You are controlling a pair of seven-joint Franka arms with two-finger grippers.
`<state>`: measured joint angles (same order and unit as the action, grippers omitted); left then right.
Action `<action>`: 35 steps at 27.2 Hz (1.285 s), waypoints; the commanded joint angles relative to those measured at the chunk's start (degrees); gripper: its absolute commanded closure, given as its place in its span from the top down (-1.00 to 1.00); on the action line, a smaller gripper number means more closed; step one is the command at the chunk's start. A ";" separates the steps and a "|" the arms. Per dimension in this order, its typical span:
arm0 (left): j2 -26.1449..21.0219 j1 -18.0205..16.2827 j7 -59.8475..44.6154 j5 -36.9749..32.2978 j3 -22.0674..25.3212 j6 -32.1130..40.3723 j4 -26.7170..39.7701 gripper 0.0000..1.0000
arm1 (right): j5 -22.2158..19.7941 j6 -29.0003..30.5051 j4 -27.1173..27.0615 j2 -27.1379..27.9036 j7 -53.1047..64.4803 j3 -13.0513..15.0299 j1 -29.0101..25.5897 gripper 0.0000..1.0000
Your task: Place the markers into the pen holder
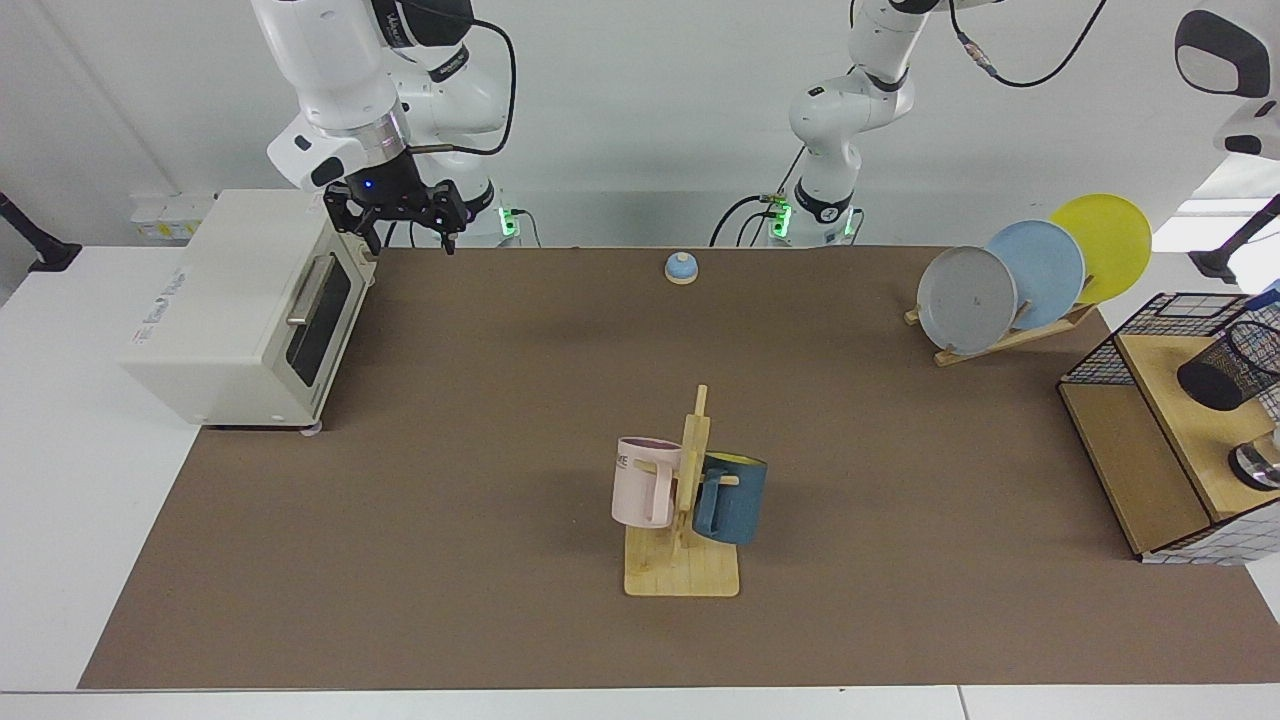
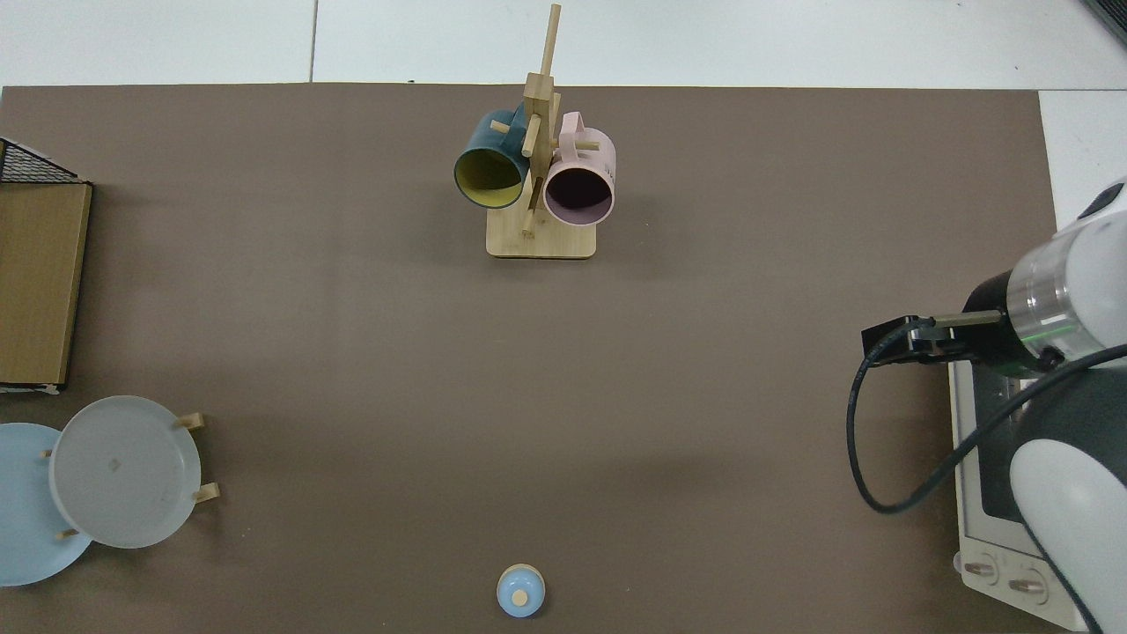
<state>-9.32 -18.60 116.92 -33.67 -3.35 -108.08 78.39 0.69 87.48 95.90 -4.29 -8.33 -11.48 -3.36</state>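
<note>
There are three plates (image 1: 1040, 272), two mugs (image 1: 646, 482), one mug stand (image 1: 682, 572), one toaster oven (image 1: 240, 305), one pen holder (image 1: 1225, 372) and one small bell (image 1: 681, 267).
</note>
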 commanded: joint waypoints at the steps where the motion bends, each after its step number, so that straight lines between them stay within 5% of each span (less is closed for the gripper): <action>1: -1.22 3.13 5.77 4.23 7.38 -4.84 -0.87 -1.00 | 0.89 -0.47 -0.18 -0.37 -0.46 -0.30 -0.77 0.99; 19: -6.23 5.59 5.86 4.84 15.55 -17.59 1.60 -1.00 | 0.89 -0.47 -0.18 -0.46 -0.46 -0.30 -0.77 0.99; 35: -5.36 6.47 4.46 6.43 18.11 -17.51 6.25 -1.00 | 0.89 -0.47 -0.18 -0.37 -0.46 -0.30 -0.77 0.99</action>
<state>-16.08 -13.66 122.26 -27.86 12.76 -124.40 81.52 0.70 87.48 95.89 -4.29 -8.33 -11.47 -3.36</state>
